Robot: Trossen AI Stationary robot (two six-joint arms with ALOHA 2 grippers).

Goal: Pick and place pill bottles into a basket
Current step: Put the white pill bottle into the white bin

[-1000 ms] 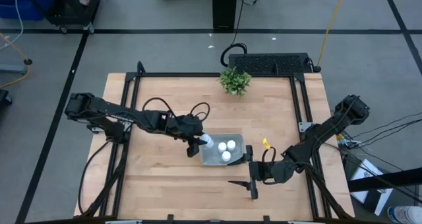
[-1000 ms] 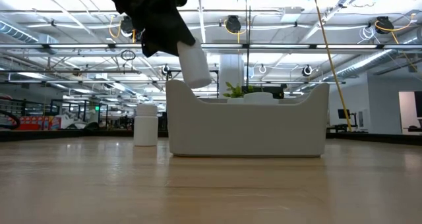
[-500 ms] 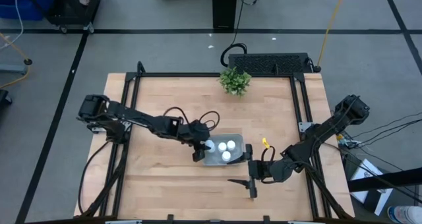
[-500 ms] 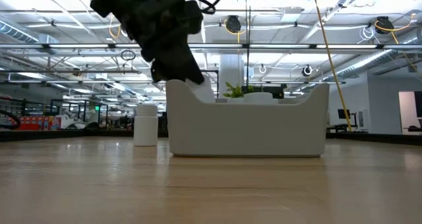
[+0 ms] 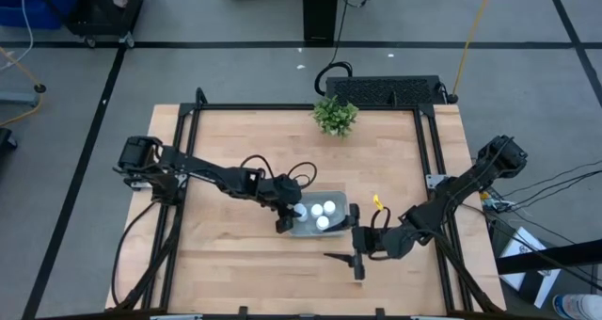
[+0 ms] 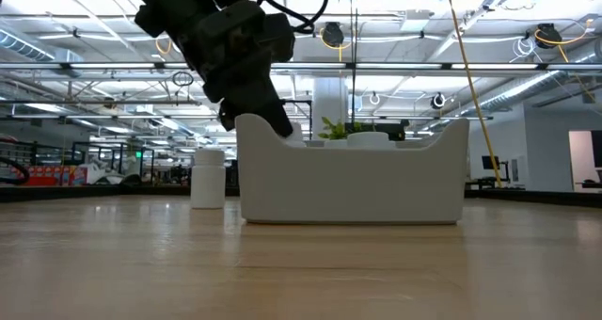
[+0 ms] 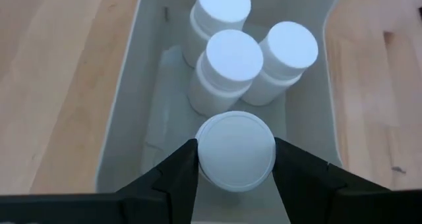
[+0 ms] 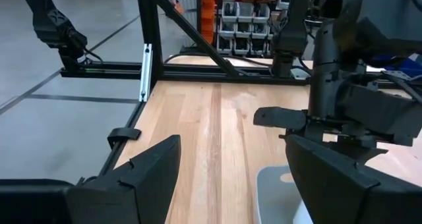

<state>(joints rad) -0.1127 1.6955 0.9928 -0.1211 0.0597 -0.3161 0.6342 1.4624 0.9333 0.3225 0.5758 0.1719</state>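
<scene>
The pale basket sits mid-table and holds three white pill bottles standing upright. My left gripper reaches down into the basket's left end, shut on a fourth bottle; in the low view the basket wall hides that bottle. A fifth bottle stands on the table beside the basket. My right gripper is open and empty, well above the table near the basket's near right corner. My left gripper pinches the bottle between its two fingers, one on each side just below the white cap. The fingers come from above, pointing down. The bottle is tilted inside the basket's left end; whether its base is on the floor, I cannot tell.
A small green plant stands at the table's far edge. A black frame runs along the table's sides. Bare wood lies near and left of the basket.
My left gripper has carried the bottle toward the table's right edge, over the basket's left wall, and down inside. The bottle was tilted above the wall and is still held tilted beside the other three.
</scene>
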